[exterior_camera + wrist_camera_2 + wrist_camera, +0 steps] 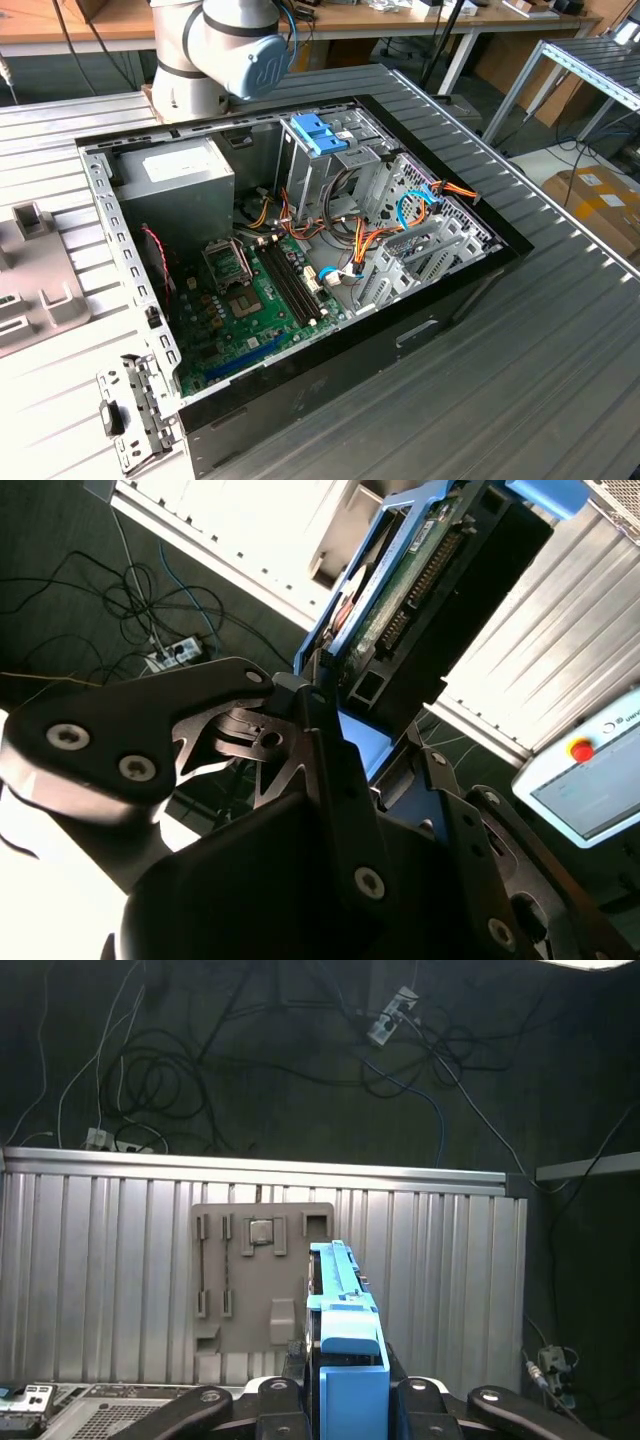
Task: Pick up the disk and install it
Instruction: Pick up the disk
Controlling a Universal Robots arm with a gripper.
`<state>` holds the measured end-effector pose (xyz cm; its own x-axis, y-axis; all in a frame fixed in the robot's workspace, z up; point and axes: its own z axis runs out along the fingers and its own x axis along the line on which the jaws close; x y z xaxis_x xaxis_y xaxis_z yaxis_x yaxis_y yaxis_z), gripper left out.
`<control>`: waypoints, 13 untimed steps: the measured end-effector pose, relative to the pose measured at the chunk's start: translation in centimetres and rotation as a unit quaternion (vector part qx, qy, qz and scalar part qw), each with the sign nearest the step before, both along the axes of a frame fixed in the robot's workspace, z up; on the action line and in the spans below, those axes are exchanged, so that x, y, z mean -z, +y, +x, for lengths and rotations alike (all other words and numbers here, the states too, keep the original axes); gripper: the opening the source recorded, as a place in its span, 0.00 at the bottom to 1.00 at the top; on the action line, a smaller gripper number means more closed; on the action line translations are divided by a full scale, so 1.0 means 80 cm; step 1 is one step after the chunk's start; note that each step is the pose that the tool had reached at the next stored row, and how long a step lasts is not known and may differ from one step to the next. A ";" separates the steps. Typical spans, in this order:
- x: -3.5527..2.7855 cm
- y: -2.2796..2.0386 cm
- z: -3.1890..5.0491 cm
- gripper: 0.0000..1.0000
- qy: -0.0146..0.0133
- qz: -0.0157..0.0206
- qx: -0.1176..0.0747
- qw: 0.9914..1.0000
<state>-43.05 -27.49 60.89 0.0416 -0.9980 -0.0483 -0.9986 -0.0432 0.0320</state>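
The hand [345,1405] is clenched on the disk [345,1330]. In both wrist views its dark fingers [275,1400] press against the blue side rails. The first wrist view shows the disk edge-on, blue tab toward the camera, with a grey slotted plate [250,1260] on the ribbed metal surface [100,1270] behind it. The second wrist view shows the disk's green circuit board [400,600] facing out.

In the exterior view an open computer case [330,385] lies on the surface, and the arm [220,50] rises at eleven o'clock from it. Inside the case, a grey power-supply box [175,180] sits at ten o'clock, a blue latch [318,133] at twelve and the motherboard [240,300] at seven.
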 end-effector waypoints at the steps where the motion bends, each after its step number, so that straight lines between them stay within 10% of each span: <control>1: 0.0023 -0.0012 0.000 0.37 0.000 0.000 0.000 1.000; 6: 0.0152 -0.0104 0.000 0.37 0.000 0.000 0.000 1.000; 13: 0.0322 -0.0364 0.006 0.37 0.000 0.000 0.000 1.000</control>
